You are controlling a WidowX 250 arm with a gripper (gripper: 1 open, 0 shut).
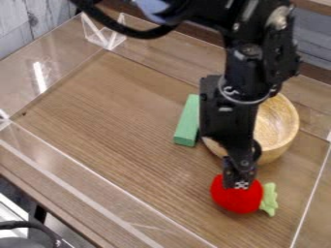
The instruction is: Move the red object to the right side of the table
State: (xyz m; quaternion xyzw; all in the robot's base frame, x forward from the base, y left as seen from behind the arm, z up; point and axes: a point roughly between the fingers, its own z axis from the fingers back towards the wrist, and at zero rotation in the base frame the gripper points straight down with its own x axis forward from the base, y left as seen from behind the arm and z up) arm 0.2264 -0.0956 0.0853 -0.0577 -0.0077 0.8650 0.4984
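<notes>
sitting below the pincer (238, 182), red toy (238, 197)

Place type: looks like a lab or robot test bench; which of them, the view cannot settle
Arm: black, jointed robot arm (226, 48), reaching in over the work surface
Surface: brown wood-grain tabletop (104, 116), spreading below the arm and out to one side of it
Edging: low clear acrylic wall (33, 208), well apart from the gripper (237, 176)
Cable: dark, looped (26, 235), beyond that wall from the gripper
Room: walls and furniture out of view
</notes>
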